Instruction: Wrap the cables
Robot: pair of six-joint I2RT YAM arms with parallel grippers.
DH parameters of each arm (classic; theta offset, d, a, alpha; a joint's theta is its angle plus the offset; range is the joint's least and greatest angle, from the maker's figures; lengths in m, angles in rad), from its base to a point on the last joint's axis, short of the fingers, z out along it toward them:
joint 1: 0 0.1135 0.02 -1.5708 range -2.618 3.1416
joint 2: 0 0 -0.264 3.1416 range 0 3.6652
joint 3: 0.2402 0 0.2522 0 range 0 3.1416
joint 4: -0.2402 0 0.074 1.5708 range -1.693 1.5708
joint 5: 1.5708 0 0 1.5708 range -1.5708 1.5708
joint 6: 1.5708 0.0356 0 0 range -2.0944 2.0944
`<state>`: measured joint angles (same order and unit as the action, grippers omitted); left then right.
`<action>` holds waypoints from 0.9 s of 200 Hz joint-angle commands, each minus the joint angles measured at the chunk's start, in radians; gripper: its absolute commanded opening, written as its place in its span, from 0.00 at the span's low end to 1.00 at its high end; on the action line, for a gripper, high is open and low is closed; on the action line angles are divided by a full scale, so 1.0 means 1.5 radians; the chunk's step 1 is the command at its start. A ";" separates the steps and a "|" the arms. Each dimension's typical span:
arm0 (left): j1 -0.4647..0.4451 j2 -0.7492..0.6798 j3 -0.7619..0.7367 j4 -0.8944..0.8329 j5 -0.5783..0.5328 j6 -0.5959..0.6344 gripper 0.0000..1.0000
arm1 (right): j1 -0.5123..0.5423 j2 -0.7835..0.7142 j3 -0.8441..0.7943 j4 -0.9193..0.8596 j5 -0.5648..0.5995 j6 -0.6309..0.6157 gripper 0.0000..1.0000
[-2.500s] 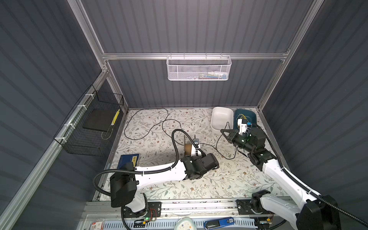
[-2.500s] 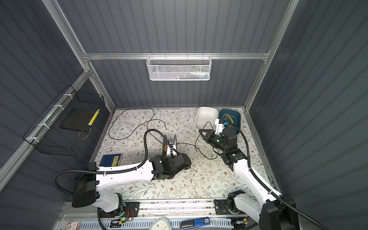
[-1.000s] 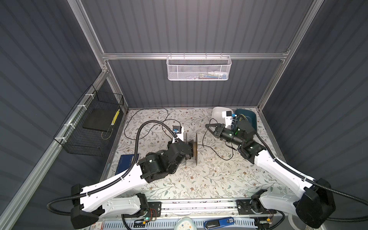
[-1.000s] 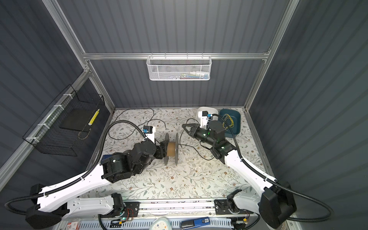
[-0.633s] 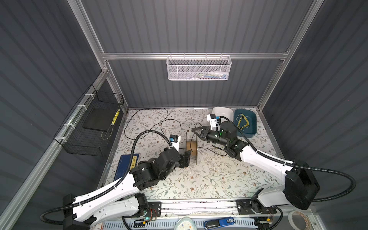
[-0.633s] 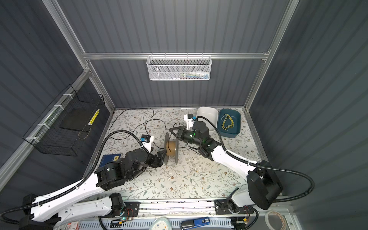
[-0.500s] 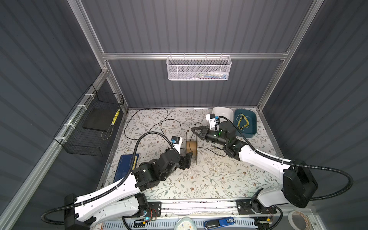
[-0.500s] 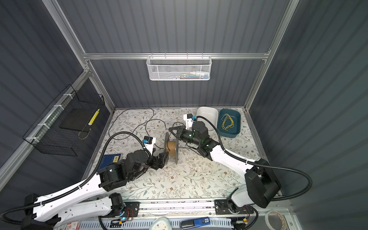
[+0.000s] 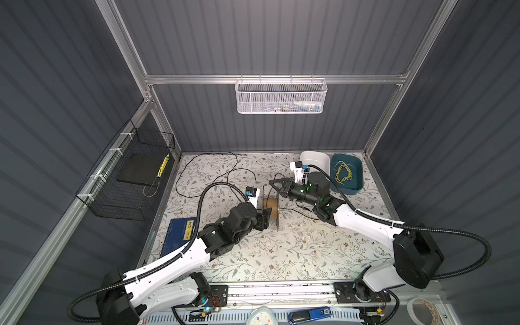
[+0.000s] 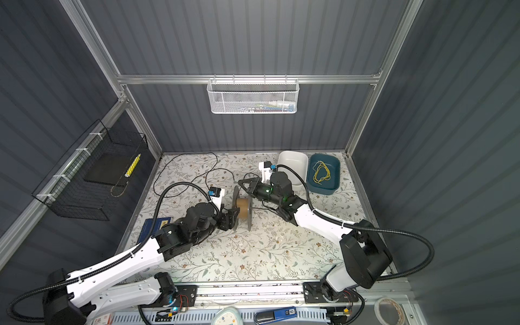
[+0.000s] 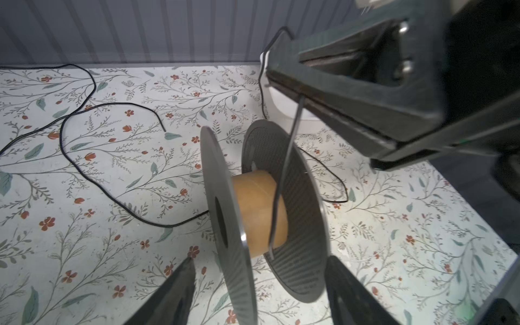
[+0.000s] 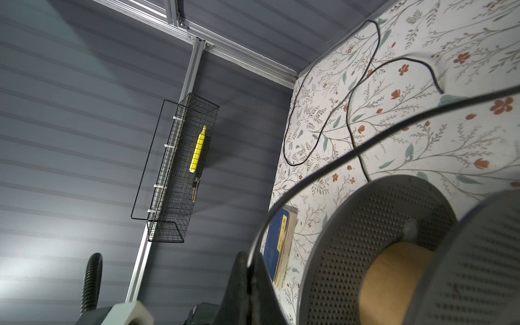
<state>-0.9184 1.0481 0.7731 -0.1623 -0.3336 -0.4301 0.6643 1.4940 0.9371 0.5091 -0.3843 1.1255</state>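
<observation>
The grey spool (image 9: 271, 205) (image 10: 242, 208) with a tan core stands on edge mid-table. My left gripper (image 9: 266, 218) (image 11: 260, 259) is open, one finger (image 11: 180, 289) outside each flange. My right gripper (image 9: 271, 182) (image 12: 250, 257) hovers just above the spool's back rim, shut on the black cable (image 12: 365, 145). In the left wrist view a short end of the cable hangs from it across the core (image 11: 253, 208), between the flanges. The rest of the cable (image 11: 168, 226) lies in loose loops on the table to the left.
A white bin (image 9: 315, 160) and a teal bin (image 9: 356, 168) holding a yellow wire loop sit at the back right. A blue book (image 9: 180, 233) lies at the table's left edge. A black wire basket (image 9: 132, 174) hangs on the left wall.
My right gripper has carried the cable leftward until it is over the spool. The left arm has swung round while its gripper stays at the spool.
</observation>
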 commanded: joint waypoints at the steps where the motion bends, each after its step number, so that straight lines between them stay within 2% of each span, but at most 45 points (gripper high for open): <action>1: 0.014 0.018 0.017 0.018 0.027 -0.011 0.70 | 0.003 0.000 0.002 0.023 0.009 -0.002 0.00; 57: 0.018 0.092 0.050 0.049 0.021 -0.009 0.64 | 0.003 0.020 -0.007 0.045 0.005 0.012 0.00; 101: 0.017 0.109 0.036 0.077 0.003 -0.006 0.50 | 0.003 0.022 -0.017 0.058 0.006 0.015 0.00; 180: 0.017 0.126 0.023 0.075 -0.016 -0.004 0.34 | 0.002 0.035 -0.032 0.079 0.009 0.022 0.00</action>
<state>-0.8967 1.2289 0.8124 -0.0582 -0.3328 -0.4408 0.6643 1.5330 0.9031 0.5842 -0.3763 1.1576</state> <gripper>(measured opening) 0.351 0.050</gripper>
